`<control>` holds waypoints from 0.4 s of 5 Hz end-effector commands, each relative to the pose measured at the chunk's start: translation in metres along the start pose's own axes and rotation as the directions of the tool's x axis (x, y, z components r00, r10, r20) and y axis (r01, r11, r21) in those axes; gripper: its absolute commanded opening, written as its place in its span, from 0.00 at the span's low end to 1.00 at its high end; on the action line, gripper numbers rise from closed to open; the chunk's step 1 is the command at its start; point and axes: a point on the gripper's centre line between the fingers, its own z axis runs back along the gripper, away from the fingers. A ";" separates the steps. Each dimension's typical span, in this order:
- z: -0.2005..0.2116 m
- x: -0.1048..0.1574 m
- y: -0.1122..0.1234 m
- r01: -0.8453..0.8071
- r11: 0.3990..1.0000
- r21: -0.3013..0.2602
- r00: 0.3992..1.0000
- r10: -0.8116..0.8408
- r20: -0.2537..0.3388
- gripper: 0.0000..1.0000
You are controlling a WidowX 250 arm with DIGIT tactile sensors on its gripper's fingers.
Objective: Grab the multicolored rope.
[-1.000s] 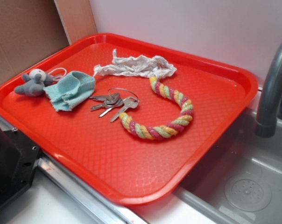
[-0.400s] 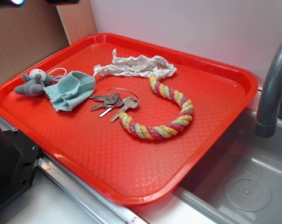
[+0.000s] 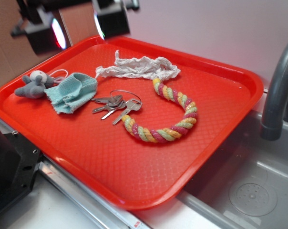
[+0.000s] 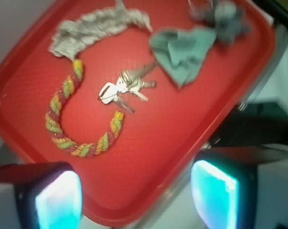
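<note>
The multicolored rope [image 3: 188, 116] is a thick twist of pink, yellow and pale green strands, curled in a C on the red tray [image 3: 134, 167] right of centre. In the wrist view the rope [image 4: 63, 138] lies well ahead of the fingers, left of centre on the tray [image 4: 182, 129]. My gripper [image 3: 79, 26] hangs high above the tray's far left corner, far from the rope. It stands open, and its glowing pads [image 4: 58, 200] are wide apart with nothing between them [image 4: 137, 195].
A bunch of keys [image 3: 116, 106] lies just left of the rope's near end. A white crumpled paper strip [image 3: 139, 67] touches its far end. A teal cloth [image 3: 70, 91] and a grey plush toy [image 3: 34, 85] lie left. A grey faucet [image 3: 277, 95] and sink [image 3: 249, 186] stand right.
My gripper has come down into the exterior view at the top left; a second ago it was out of frame. Nothing on the tray has moved.
</note>
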 end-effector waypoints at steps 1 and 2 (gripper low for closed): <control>-0.051 0.001 -0.012 -0.237 0.971 -0.038 0.971 0.237 0.013 1.00; -0.081 0.006 -0.018 -0.248 0.969 0.019 0.969 0.247 0.018 1.00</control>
